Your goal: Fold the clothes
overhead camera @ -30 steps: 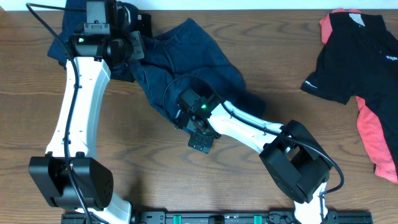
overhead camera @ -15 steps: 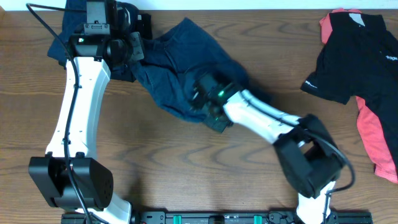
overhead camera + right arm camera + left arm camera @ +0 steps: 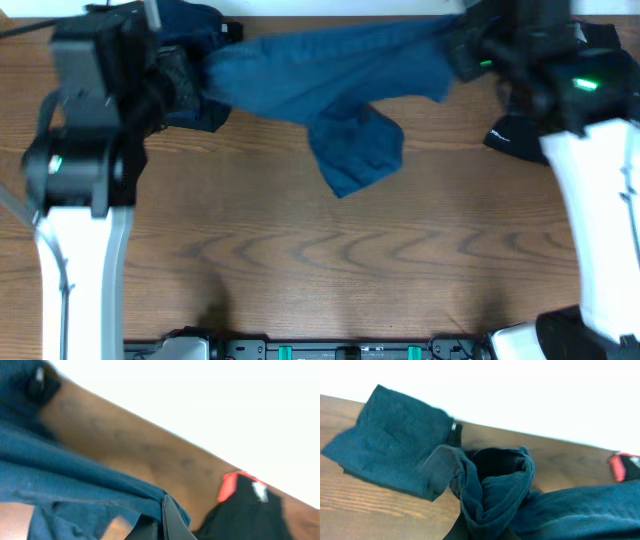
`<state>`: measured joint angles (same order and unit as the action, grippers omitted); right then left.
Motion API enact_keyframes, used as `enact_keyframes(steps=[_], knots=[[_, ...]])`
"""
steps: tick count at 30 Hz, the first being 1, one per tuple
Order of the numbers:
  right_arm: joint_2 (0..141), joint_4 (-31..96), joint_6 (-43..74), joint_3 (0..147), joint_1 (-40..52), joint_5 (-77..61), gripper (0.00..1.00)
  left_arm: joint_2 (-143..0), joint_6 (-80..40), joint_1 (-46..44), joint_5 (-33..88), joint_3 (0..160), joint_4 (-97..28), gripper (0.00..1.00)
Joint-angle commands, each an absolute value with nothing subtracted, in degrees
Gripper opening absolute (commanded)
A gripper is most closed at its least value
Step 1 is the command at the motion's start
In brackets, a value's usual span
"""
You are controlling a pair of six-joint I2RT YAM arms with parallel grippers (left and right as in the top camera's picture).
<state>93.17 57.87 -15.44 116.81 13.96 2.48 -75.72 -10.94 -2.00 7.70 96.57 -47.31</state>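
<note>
Trousers [image 3: 330, 65] stretched between my left gripper [image 3: 195, 75] and right gripper [image 3: 462, 50], both clamped on cloth; right seems to pinch only an edge, so a tug could free it.

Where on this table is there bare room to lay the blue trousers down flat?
The widest bare wood is the middle and front of the table, bordered by the left arm, the right arm and the hanging navy garment behind. The back edge is crowded: that garment, a folded navy piece at back left, the black-and-coral shirt at back right.
</note>
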Motion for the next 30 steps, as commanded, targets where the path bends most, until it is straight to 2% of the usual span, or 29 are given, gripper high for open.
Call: enact_keyframes(steps=[1, 11, 22, 30], knots=[[92.0, 61.1, -15.5, 122.6, 10.8, 2.9, 0.01, -71.8, -13.3, -1.6, 6.4, 97.3, -46.8, 0.06], [84.7, 70.2, -14.8, 130.5, 4.4, -0.8, 0.01, -60.2, -18.7, -2.1, 11.4, 97.3, -42.1, 0.06], [80.1, 70.7, -14.7, 130.5, 4.0, -0.9, 0.01, -59.4, -22.2, -2.1, 15.5, 97.3, -38.6, 0.06], [76.8, 80.8, -10.0, 131.1, 4.0, 0.7, 0.01, -54.3, -23.0, -3.0, 18.2, 97.5, -40.5, 0.06]])
